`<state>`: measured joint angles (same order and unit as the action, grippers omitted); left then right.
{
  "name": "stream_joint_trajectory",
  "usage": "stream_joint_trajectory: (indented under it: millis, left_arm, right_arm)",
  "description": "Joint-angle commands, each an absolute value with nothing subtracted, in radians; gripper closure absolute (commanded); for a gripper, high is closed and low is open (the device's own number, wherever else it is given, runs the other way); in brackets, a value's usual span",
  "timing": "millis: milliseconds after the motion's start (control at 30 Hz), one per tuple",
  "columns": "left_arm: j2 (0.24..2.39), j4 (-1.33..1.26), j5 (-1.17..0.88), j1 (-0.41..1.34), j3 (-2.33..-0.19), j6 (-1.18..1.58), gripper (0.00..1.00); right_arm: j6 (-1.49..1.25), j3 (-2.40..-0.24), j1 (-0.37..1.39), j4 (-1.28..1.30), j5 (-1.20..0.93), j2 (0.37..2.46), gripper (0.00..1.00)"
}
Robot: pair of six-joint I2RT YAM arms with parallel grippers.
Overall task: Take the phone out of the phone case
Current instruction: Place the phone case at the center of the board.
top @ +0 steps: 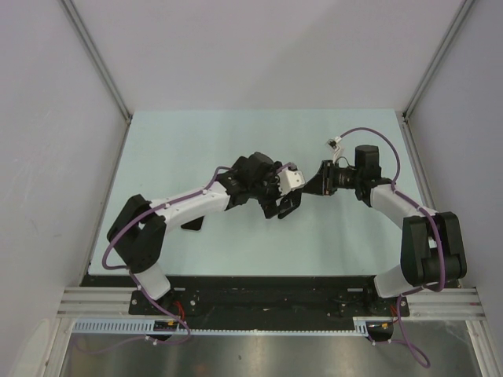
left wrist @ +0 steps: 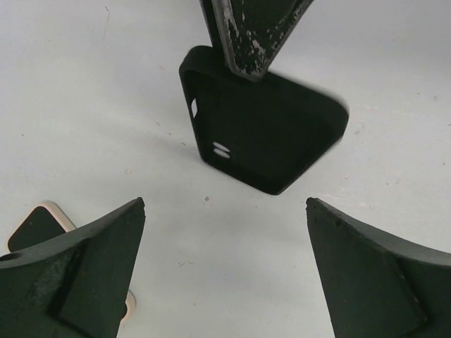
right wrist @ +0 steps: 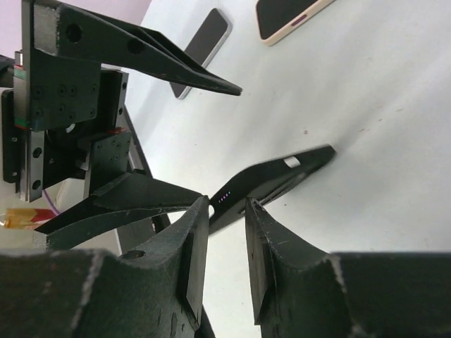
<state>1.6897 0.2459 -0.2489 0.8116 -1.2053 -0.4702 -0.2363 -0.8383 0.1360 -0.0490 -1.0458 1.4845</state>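
Observation:
The black phone case is tilted in the air above the table, blurred at its right edge. It looks empty, and the table shows through a cutout in the case. My right gripper is open by a narrow gap, with the case's near corner loose at its fingertips. My left gripper is wide open with nothing between its fingers, just short of the case. In the top view the left gripper and right gripper meet at mid-table. A beige-rimmed phone lies flat beside the left finger.
Two phones lie flat on the pale table beyond the case: one with a silvery rim and the beige-rimmed one. I cannot tell which came out of the case. Grey walls enclose the table on three sides.

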Motion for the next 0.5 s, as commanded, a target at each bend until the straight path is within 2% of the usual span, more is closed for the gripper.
stream_joint_trajectory:
  millis: [0, 300, 467]
  left_arm:
    - [1.7, 0.212, -0.247, 0.799, -1.215, -0.451, 0.0]
    - [1.736, 0.209, -0.264, 0.798, -1.244, -0.437, 0.0]
    - [1.741, 0.209, -0.267, 0.798, -1.249, -0.431, 0.0]
  right_arm:
    - [-0.213, -0.859, 0.132, -0.063, -0.971, 1.493, 0.68]
    - [-0.215, -0.859, 0.118, -0.055, -0.969, 1.509, 0.67]
    - [-0.189, -0.859, 0.121, -0.041, -0.965, 1.532, 0.7]
